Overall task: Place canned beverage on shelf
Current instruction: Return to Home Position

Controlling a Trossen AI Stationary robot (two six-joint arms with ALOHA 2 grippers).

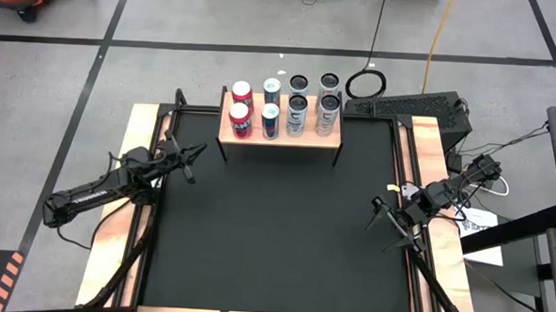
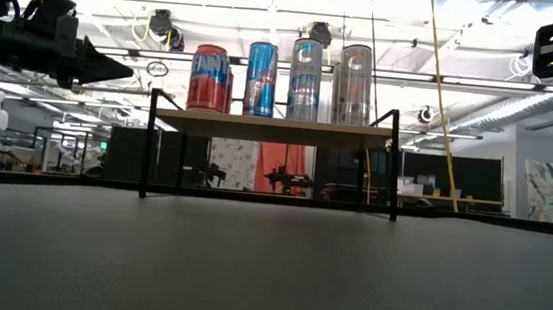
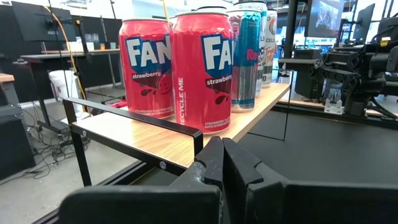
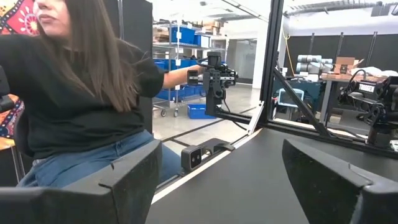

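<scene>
Red cans (image 3: 202, 74), labels legible wrist-side only

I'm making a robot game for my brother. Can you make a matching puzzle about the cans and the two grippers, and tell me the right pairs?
Things:
1. red cans
2. blue cans
3. left gripper
4. right gripper

Places or states:
A. open, near the right edge of the table
B. on the shelf, at the end nearest the left arm
C. shut, off the shelf's left end
D. on the shelf, between the red cans and the silver cans

Right pairs: 1-B, 2-D, 3-C, 4-A.
</scene>
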